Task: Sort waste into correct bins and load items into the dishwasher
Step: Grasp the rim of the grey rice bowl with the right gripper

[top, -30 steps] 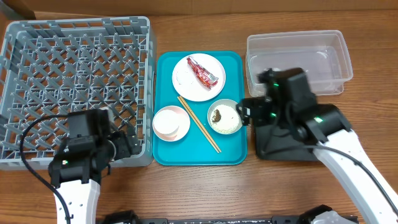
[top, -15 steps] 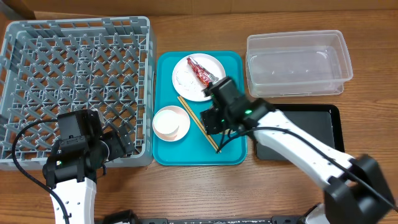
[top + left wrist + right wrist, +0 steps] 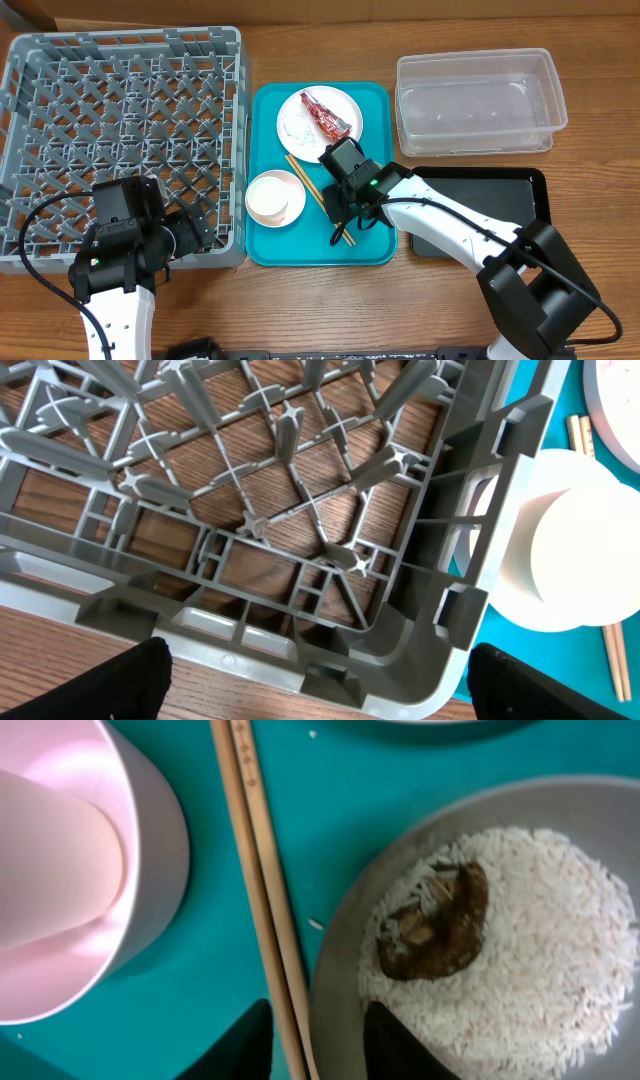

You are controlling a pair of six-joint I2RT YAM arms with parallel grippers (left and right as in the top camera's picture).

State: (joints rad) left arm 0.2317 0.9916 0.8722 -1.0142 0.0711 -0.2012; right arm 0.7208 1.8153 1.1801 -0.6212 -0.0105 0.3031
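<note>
My right gripper (image 3: 320,1045) (image 3: 340,207) is down at the near rim of the grey bowl (image 3: 345,960). One finger presses beside the wooden chopsticks (image 3: 255,870) and the other stands inside the bowl on the rice (image 3: 540,950), near the brown lump (image 3: 435,920). The arm hides the bowl from overhead. The pink bowl (image 3: 275,197) holds a white cup (image 3: 585,550). A red wrapper (image 3: 327,118) lies on the white plate (image 3: 298,125). My left gripper (image 3: 320,690) (image 3: 203,232) hangs open over the near right corner of the grey dish rack (image 3: 120,110).
The dishes sit on a teal tray (image 3: 270,250) in the middle. A clear tub (image 3: 480,100) stands at the back right, with a black tray (image 3: 500,215) in front of it, partly under my right arm. The rack fills the left side.
My right arm swung left from the black tray onto the teal tray, and its jaws narrowed around the grey bowl's rim. The left arm shifted only slightly.
</note>
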